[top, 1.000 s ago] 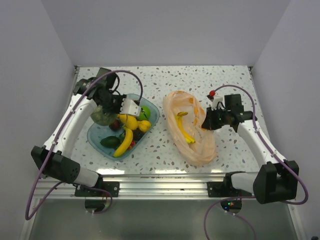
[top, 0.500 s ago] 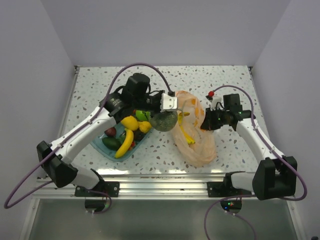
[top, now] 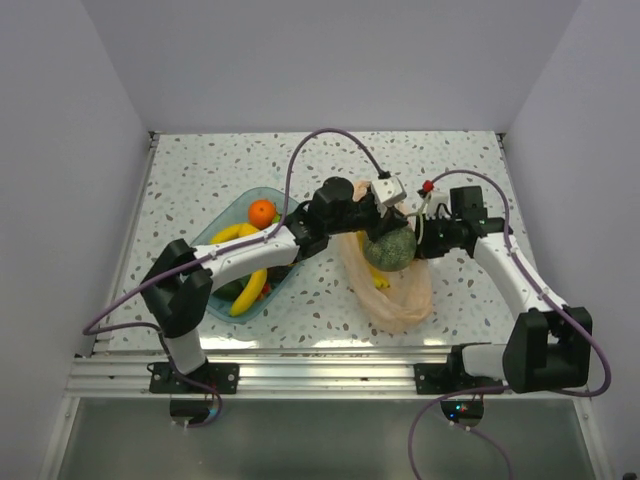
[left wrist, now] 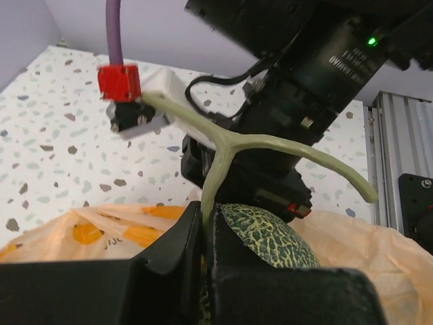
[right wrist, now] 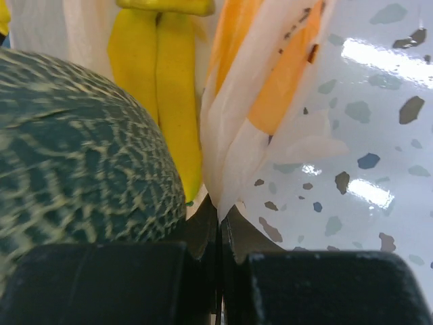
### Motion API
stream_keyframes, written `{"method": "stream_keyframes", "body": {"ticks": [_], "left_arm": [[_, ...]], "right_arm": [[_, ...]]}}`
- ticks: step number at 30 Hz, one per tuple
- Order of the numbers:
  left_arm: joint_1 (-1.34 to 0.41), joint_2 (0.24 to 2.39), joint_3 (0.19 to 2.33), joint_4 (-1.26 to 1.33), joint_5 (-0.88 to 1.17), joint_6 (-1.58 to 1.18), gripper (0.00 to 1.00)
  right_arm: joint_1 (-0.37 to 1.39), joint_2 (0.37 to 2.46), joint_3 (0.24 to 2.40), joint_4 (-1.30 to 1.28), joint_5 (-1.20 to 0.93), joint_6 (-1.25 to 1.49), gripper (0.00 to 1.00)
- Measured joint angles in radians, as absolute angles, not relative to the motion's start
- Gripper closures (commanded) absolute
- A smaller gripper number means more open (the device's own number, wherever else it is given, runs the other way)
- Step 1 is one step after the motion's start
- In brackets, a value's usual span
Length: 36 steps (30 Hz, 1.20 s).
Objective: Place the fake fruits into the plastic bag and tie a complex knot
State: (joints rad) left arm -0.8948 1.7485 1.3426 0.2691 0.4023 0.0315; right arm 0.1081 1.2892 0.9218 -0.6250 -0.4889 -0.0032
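Observation:
The grey-green netted melon hangs over the open mouth of the peach-orange plastic bag. My left gripper is shut on its pale T-shaped stem; the melon sits just below the fingers. My right gripper is shut on the bag's right rim and holds it up. Yellow bananas lie inside the bag beside the melon. In the blue tray remain an orange, a banana and darker fruits, partly hidden by the left arm.
The right arm's wrist and cable stand close behind the melon's stem. The left arm stretches across the tray to the bag. Speckled tabletop lies behind tray and bag, and a metal rail runs along the near edge.
The left arm swung right from the tray with the melon, from beside the bag to over its mouth. The right gripper kept its hold on the bag's rim.

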Motion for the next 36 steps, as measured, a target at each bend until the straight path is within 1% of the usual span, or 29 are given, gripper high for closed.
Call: {"method": "stream_keyframes", "body": {"ticks": [5, 10, 17, 18, 19, 20, 21, 25, 26, 28, 30, 33, 36], "left_arm": [[-0.893, 1.778, 1.231, 0.359, 0.309, -0.098, 1.00], [-0.889, 1.806, 1.128, 0.355, 0.207, -0.196, 1.00], [-0.893, 1.797, 1.107, 0.346, 0.050, -0.152, 1.00], [-0.893, 1.785, 1.095, 0.345, 0.037, -0.133, 0.88], [-0.893, 1.771, 1.083, 0.340, 0.032, -0.107, 0.49], [-0.894, 1.751, 1.069, 0.328, 0.027, -0.073, 0.48], [-0.894, 1.741, 1.066, 0.317, 0.040, -0.030, 0.32], [-0.885, 1.672, 1.066, 0.220, 0.147, 0.077, 0.08], [-0.878, 1.645, 1.071, 0.183, 0.187, 0.096, 0.06], [-0.861, 1.575, 1.093, 0.093, 0.259, 0.126, 0.06], [-0.831, 1.523, 1.161, -0.027, 0.314, 0.158, 0.06], [-0.736, 1.448, 1.314, -0.238, 0.390, 0.238, 0.07], [-0.601, 1.347, 1.385, -0.441, 0.419, 0.365, 0.09]], "right_arm": [[0.059, 1.288, 0.945, -0.654, -0.466, 0.020, 1.00], [0.017, 1.269, 0.972, -0.677, -0.464, 0.034, 1.00], [0.011, 1.237, 0.984, -0.696, -0.453, 0.033, 1.00], [0.011, 1.229, 0.985, -0.696, -0.449, 0.033, 1.00], [0.010, 1.221, 0.986, -0.696, -0.444, 0.033, 1.00], [0.011, 1.209, 0.989, -0.696, -0.443, 0.032, 1.00], [0.010, 1.206, 0.993, -0.696, -0.445, 0.032, 1.00], [0.011, 1.207, 1.002, -0.696, -0.463, 0.027, 1.00], [0.011, 1.208, 1.002, -0.696, -0.465, 0.025, 1.00], [0.011, 1.211, 1.002, -0.696, -0.467, 0.023, 1.00], [0.011, 1.211, 1.002, -0.696, -0.467, 0.022, 1.00], [0.011, 1.211, 1.002, -0.696, -0.477, 0.011, 1.00], [0.011, 1.211, 1.002, -0.695, -0.493, -0.007, 1.00]]}}
